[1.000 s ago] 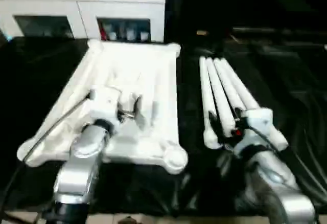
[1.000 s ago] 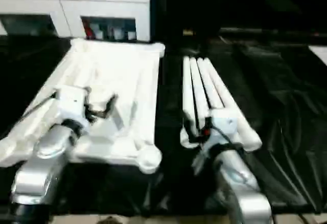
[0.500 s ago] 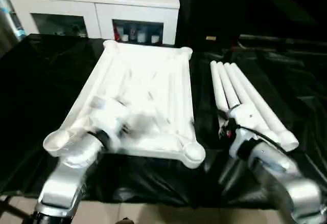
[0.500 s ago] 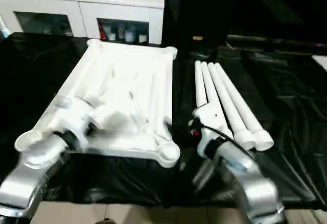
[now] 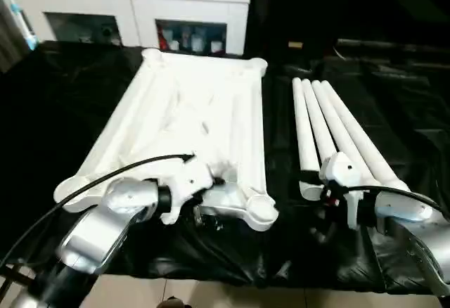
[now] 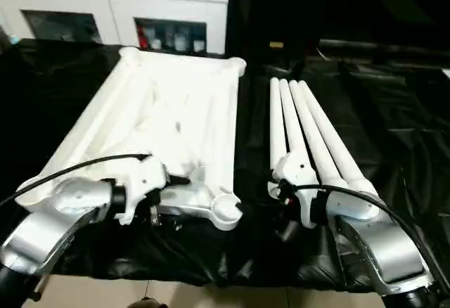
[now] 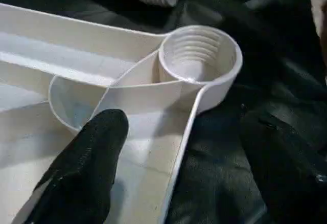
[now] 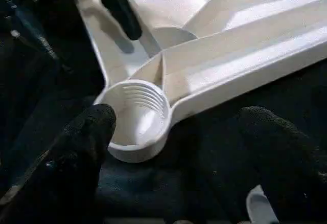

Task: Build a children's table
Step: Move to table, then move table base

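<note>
Both arms have swung inward to the table top's (image 5: 190,122) near right corner socket (image 7: 196,60). Left gripper (image 7: 176,168) spread astride the rim; right gripper (image 8: 173,155) spread, empty. Legs (image 5: 337,136) right. Likely light, stiff, slippery plastic; grip rim.

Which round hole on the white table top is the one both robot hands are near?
Find the big white table top lying ribbed side up on the black cloth. Go to its near edge, on the side by the four white legs. That corner socket is the one with screw ridges inside, showing in both wrist views.
</note>
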Available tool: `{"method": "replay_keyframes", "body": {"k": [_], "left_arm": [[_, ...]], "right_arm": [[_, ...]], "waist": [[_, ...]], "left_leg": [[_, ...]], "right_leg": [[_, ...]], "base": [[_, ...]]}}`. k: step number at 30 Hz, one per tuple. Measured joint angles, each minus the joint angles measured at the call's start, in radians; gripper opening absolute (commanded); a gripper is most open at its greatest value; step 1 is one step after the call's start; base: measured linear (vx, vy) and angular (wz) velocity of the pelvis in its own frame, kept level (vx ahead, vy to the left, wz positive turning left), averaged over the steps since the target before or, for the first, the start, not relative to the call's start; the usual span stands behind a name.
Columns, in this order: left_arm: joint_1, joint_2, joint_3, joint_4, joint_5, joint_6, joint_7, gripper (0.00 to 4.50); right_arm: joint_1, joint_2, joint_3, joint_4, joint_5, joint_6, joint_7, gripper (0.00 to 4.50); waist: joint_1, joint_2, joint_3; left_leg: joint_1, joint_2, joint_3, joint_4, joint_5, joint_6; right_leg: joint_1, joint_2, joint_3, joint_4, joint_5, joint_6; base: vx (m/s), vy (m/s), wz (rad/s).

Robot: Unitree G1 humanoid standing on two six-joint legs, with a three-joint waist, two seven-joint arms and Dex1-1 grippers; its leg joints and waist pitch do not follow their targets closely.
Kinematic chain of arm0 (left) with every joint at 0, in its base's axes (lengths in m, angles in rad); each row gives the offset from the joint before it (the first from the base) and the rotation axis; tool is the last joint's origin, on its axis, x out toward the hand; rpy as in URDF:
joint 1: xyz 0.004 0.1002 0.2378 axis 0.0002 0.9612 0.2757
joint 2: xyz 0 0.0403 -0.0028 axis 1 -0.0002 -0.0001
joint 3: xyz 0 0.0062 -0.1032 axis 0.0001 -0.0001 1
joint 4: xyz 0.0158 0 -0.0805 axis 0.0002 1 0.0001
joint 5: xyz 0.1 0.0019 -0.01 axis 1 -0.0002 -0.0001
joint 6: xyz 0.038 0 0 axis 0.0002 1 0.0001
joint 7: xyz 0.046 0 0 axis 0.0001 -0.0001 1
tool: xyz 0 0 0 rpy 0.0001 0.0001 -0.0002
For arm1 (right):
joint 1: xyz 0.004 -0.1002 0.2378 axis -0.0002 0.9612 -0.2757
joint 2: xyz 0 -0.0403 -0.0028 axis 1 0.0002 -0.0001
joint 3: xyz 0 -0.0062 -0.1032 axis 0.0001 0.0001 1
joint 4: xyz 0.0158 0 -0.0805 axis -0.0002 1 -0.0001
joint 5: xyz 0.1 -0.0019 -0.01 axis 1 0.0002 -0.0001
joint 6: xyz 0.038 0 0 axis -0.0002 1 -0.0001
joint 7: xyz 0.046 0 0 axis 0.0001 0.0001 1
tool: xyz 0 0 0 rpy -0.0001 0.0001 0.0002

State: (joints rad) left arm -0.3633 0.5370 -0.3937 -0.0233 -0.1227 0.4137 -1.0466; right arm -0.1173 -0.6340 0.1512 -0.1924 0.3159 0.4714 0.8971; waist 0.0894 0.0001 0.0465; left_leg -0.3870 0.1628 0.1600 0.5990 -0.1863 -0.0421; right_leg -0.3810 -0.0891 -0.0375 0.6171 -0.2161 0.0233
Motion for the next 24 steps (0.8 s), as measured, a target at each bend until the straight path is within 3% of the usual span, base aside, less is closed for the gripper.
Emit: {"method": "replay_keyframes", "body": {"k": [2,5,13,24], "left_arm": [[-0.019,0.017,-0.019,0.019,0.008,-0.001,-0.036,3.58],[-0.045,0.038,-0.047,0.063,0.024,-0.001,-0.073,3.17],[-0.112,0.032,-0.065,0.185,0.052,-0.025,-0.117,2.66],[-0.143,-0.012,-0.066,0.265,0.079,-0.05,-0.089,1.84]], "right_arm": [[0.007,-0.01,0.007,-0.009,0.005,0.0,0.017,4.26],[0.015,-0.021,0.013,-0.035,0.011,0.0,0.035,4.26],[0.045,-0.03,0.012,-0.063,0.028,0.007,0.05,4.26],[0.063,-0.027,0.013,-0.072,0.026,0.006,0.04,4.26]], "waist": [[0.001,0.002,0.0],[0.001,0.007,0.001],[0.003,0.019,-0.003],[0.003,0.02,-0.004]], "left_leg": [[0.001,0.001,0.002,0.0,0.0,0.0],[0.002,0.005,0.01,0.0,0.0,0.0],[0.002,0.006,0.012,0.0,0.0,0.0],[0.002,0.007,0.012,0.0,0.0,0.0]], "right_leg": [[0.001,-0.001,0.0,0.0,0.0,0.0],[0.001,-0.001,0.0,0.0,0.001,-0.002],[0.001,-0.002,0.0,0.001,0.003,-0.005],[0.001,-0.002,-0.001,0.001,0.003,-0.005]], "base": [[0.0,0.0,0.0],[0.0,0.0,0.0],[0.0,0.0,0.0],[0.0,0.0,0.0]]}}
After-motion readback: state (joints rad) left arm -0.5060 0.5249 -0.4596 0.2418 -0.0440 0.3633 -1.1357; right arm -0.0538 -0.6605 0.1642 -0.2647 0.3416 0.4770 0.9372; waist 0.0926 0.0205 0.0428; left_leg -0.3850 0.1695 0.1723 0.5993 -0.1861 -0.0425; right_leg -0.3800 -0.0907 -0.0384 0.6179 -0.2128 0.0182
